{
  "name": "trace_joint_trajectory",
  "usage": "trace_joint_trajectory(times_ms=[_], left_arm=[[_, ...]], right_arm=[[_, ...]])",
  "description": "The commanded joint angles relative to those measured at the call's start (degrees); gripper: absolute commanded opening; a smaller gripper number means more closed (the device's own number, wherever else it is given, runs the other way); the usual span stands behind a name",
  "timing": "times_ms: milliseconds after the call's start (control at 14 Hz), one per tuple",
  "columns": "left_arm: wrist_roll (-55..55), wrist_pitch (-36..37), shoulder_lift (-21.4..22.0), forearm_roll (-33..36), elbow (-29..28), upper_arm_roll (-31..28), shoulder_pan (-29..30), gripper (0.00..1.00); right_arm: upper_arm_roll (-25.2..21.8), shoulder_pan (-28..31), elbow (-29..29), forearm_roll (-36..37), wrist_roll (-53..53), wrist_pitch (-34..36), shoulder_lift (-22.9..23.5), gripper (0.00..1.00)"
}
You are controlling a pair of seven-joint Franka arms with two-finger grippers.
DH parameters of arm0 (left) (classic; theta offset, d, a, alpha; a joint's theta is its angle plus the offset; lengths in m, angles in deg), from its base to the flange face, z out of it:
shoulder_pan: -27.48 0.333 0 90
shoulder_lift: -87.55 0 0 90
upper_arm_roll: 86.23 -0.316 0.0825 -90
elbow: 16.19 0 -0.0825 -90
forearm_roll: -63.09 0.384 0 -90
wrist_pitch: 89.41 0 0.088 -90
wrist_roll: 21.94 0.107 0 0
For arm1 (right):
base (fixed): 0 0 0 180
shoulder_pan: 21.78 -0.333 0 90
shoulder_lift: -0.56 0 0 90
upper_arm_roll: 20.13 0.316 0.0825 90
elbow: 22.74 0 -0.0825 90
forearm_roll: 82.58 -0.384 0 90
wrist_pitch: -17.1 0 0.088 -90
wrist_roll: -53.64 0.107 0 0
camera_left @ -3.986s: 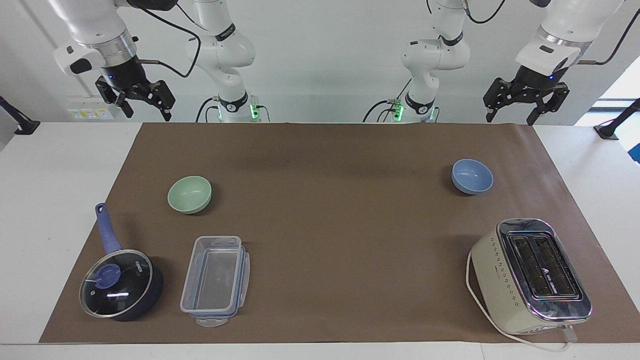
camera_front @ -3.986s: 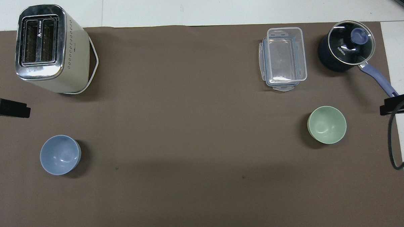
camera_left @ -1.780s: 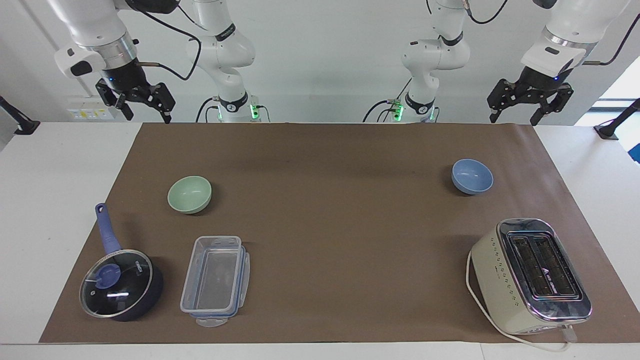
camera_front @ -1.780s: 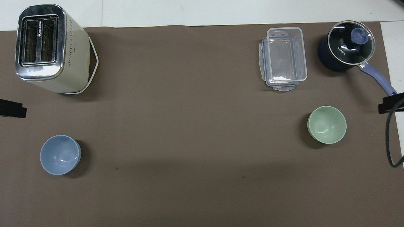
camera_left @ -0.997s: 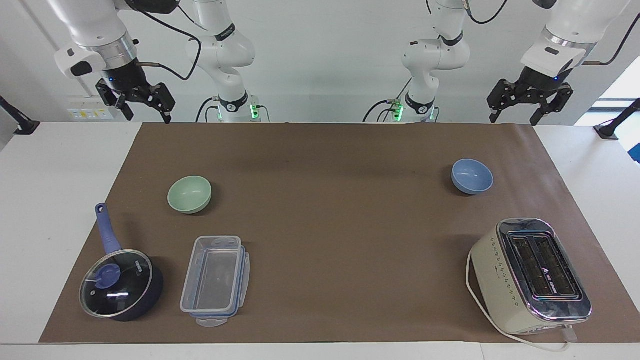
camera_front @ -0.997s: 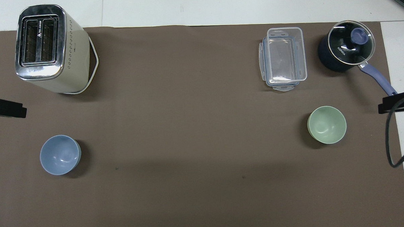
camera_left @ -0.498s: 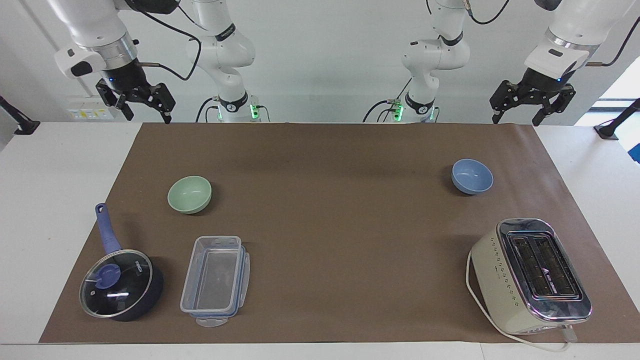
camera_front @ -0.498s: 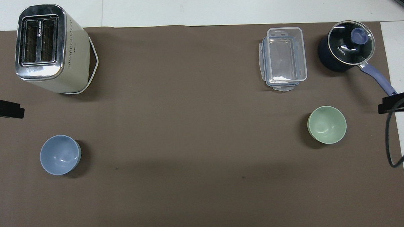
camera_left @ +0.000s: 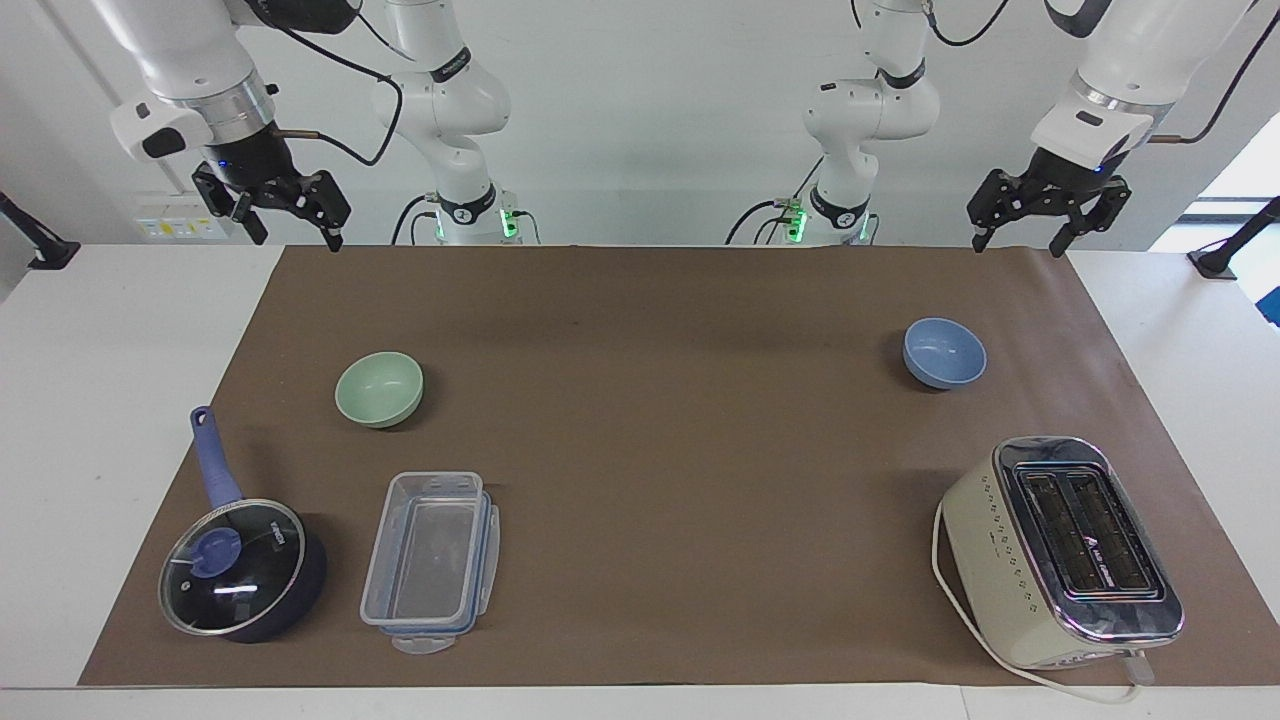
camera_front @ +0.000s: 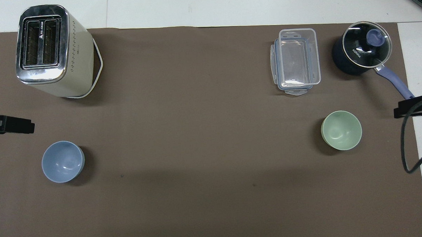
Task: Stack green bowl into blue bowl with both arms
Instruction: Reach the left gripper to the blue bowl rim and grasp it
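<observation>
green bowl [camera_left: 379, 388] upright, round | blue bowl [camera_left: 944, 352] upright, unmoved | left gripper [camera_left: 1046, 225] shifted slightly, jaws spread | right gripper [camera_left: 283, 213] waits, spread

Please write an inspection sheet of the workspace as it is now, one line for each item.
Surface: brown mat on a white table.
Job's things: green bowl and blue bowl, apart, both upright, empty.
Clutter: lidded saucepan, clear container, toaster.
Grippers: left gripper and right gripper raised, open, holding nothing.
Cables: toaster cord lies on the mat.
Surroundings: robot arms behind the table, black stands at its sides.
</observation>
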Motion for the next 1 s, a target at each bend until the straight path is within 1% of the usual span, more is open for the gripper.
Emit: trace_joint_trajectory(times_ms=[0, 142, 285, 356, 498, 569, 783, 925], left_arm=[[0.8, -7.9, 6.0, -1.7, -13.0, 0.2, 1.7, 1.00], [2.9, -10.5, 6.9, -2.0, -17.3, 0.2, 2.0, 1.00], [5.1, -12.8, 7.2, -2.9, -21.2, 0.1, 4.0, 1.00], [7.4, -15.1, 7.7, -3.5, -23.7, 0.0, 4.6, 1.00], [12.6, -19.7, 8.2, -3.8, -28.7, 0.0, 8.3, 1.00], [14.7, -21.4, 8.1, -4.1, -30.0, 0.0, 9.6, 1.00], [19.4, -28.1, 6.2, -7.7, -33.9, 0.0, 13.7, 1.00], [21.5, -31.0, 4.2, -9.3, -34.8, 0.0, 15.4, 1.00]], right_arm=[[0.1, 0.7, -1.7, -0.5, -0.7, -1.6, -1.1, 1.00], [0.1, 0.7, -1.7, -0.5, -0.8, -1.6, -1.1, 1.00], [0.1, 0.7, -1.7, -0.5, -0.7, -1.6, -1.1, 1.00], [0.1, 0.7, -1.7, -0.5, -0.7, -1.6, -1.1, 1.00], [0.1, 0.7, -1.7, -0.5, -0.7, -1.6, -1.1, 1.00], [0.1, 0.7, -1.7, -0.4, -0.7, -1.5, -1.1, 1.00], [0.1, 0.6, -1.7, -0.5, -0.6, -1.5, -1.2, 1.00], [0.1, 0.6, -1.8, -0.5, -0.6, -1.5, -1.2, 1.00]])
